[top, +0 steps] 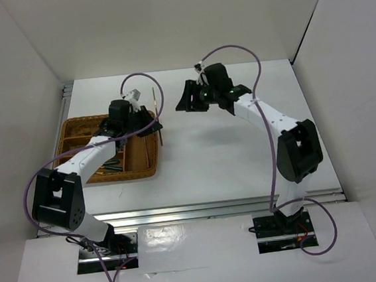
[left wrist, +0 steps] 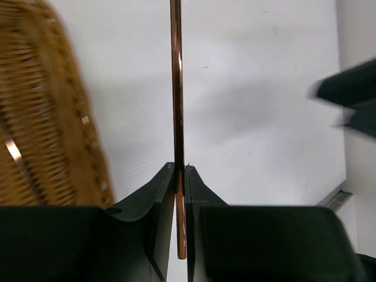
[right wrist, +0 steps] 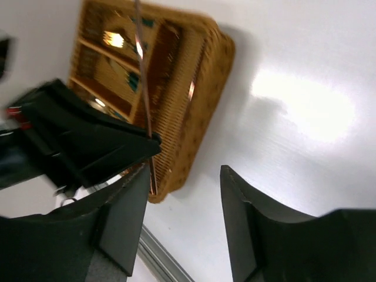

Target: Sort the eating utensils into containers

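Gold chopstick [left wrist: 177,88] in left claw [left wrist: 181,171], just beside wicker tray [left wrist: 53,117]

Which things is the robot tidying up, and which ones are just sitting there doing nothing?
Part of the job:
- gold chopstick, pinched in the left gripper
- wicker tray
- teal-handled cutlery lying in the tray
- right gripper, open and empty

Just there:
- purple cables
- white table
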Tool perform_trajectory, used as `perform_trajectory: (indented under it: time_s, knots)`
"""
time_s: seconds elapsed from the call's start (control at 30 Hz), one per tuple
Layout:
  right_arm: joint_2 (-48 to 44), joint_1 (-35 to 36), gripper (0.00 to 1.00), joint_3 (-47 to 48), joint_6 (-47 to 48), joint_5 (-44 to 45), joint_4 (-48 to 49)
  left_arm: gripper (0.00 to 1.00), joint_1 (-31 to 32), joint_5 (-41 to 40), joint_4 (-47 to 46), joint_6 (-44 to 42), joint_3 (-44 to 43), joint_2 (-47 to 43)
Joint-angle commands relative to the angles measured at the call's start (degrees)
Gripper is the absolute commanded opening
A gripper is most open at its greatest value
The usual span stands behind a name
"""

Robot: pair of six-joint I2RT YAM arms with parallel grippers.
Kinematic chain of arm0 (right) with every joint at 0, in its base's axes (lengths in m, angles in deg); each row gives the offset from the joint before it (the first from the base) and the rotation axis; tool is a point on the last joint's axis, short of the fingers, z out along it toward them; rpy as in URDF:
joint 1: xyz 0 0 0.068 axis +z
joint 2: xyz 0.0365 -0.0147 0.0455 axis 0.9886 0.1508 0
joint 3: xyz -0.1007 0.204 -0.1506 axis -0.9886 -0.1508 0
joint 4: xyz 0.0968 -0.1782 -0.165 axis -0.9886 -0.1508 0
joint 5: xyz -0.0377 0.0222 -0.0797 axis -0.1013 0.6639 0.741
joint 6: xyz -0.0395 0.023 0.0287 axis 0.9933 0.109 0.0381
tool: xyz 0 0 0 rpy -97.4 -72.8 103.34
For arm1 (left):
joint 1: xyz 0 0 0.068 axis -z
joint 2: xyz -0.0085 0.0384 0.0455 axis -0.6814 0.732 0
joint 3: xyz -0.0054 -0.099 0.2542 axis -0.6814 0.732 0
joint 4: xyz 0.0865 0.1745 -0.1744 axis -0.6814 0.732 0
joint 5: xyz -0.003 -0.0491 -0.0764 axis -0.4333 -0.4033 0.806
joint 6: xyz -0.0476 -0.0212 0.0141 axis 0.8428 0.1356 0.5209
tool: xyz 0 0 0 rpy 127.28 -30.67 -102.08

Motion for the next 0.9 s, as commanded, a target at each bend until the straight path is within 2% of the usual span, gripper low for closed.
perform_trajectory:
  time_s: [0.0,0.03,0.23,0.33,0.67,0.73,0.77,0.87]
  knots:
    - [-8.53,-0.55,0.60,-0.55,2.19,0.51,1.48,0.16,-2.09,-2.33,9.31,-5.22,-3.25,-4.20]
    - [-9.15,-0.55,0.62,-1.69,2.20,3.83,1.48,0.16,-3.14,-3.03,14.03,-6.02,-3.87,-5.07]
    - [-8.98,-2.22,0.68,-3.55,3.61,12.20,-1.07,0.16,-4.82,-6.28,24.35,-9.89,-3.36,-5.70]
    - [-7.58,-2.22,0.73,-3.55,3.61,13.09,-1.69,0.16,-4.82,-8.83,25.16,-9.89,-2.04,-4.64]
    - [-6.43,-2.22,0.76,-3.55,5.18,16.61,0.16,0.17,-5.35,-12.79,25.68,-11.21,-5.72,4.84]
    - [-5.90,-2.22,0.76,-3.02,5.71,18.45,0.16,0.20,-5.35,-12.79,25.68,-11.83,-5.72,5.63]
    - [-5.90,-2.22,0.76,-3.02,5.72,18.98,0.16,0.26,-5.35,-12.79,25.68,-11.83,-5.72,5.64]
    - [-5.90,-2.22,0.77,-2.49,6.24,21.00,-0.54,0.35,-5.35,-13.32,25.68,-11.83,-5.72,5.64]
